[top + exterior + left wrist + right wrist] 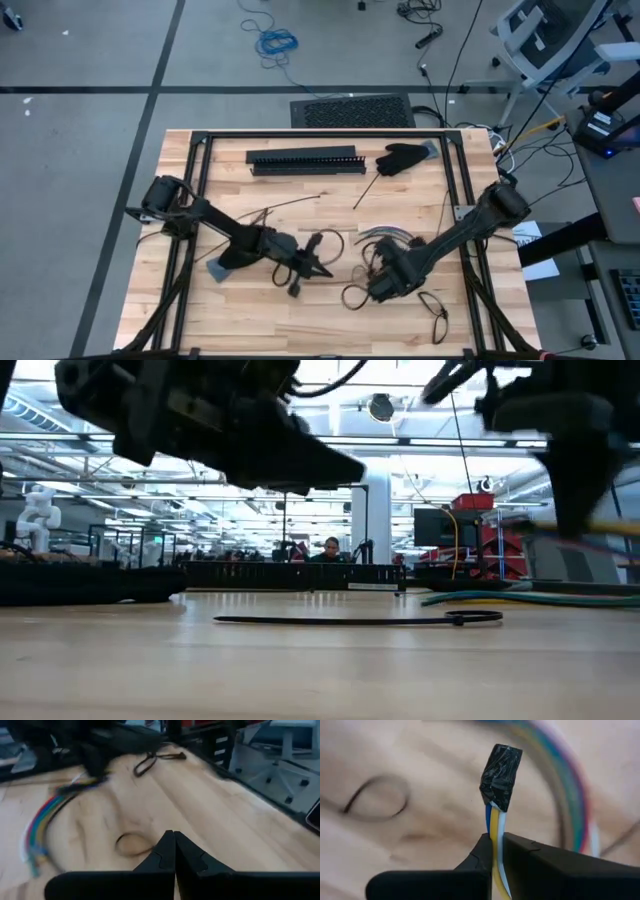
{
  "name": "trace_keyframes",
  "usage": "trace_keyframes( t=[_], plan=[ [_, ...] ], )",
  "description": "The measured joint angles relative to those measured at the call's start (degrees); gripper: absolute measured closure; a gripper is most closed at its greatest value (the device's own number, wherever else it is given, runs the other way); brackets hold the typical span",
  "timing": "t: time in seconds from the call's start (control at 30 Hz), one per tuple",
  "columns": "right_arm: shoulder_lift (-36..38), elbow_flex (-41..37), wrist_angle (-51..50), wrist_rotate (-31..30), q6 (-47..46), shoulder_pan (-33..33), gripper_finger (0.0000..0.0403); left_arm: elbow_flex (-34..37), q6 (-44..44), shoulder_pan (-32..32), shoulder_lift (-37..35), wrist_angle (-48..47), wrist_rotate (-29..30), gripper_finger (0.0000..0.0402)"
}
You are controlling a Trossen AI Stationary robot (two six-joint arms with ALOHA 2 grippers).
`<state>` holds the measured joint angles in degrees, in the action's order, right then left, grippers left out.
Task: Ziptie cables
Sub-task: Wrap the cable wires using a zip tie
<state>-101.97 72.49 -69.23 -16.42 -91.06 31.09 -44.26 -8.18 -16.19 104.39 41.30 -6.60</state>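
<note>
The cables (392,236), thin coloured wires, curve in an arc on the table right of centre; they also show in the left wrist view (42,822). One end of the cables is wrapped in black tape (501,772). My right gripper (381,284) (495,847) is shut on the cables near that end. My left gripper (322,268) (174,856) is shut on nothing above bare wood, left of the right gripper. A black zip tie (360,620) lies flat on the table. My right gripper pinches the blue, yellow and white wires (495,827) between its two fingers, just short of the black-taped end. The fingers slant steeply down from above. The taped end sticks out past the fingertips, and the rest of the cables arc away over the table (572,795).
A long black slotted bar (305,160) and a black glove-like thing (405,157) lie near the far edge. Two thin black strips (290,204) (366,189) lie mid-table. Black cable loops (355,296) (435,306) lie near the right gripper. A dark frame rail (320,133) borders the table.
</note>
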Motion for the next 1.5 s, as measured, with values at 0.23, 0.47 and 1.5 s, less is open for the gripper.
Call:
trace_keyframes(
  t=[0.23,0.47,1.5],
  plan=[
    [18.34,-4.2,-9.21,-13.71,-10.92,1.43,0.0391,-3.34,3.53,-0.56,6.08,-2.77,8.15,0.0401],
    [25.17,-5.16,-15.97,-15.08,-11.33,2.82,0.0391,-16.35,11.88,-0.21,13.48,-4.22,11.62,0.0401],
    [25.26,-5.14,-20.21,-15.23,-10.47,6.58,0.0391,-27.4,14.76,-3.78,21.44,-25.49,12.27,0.0401]
  ],
)
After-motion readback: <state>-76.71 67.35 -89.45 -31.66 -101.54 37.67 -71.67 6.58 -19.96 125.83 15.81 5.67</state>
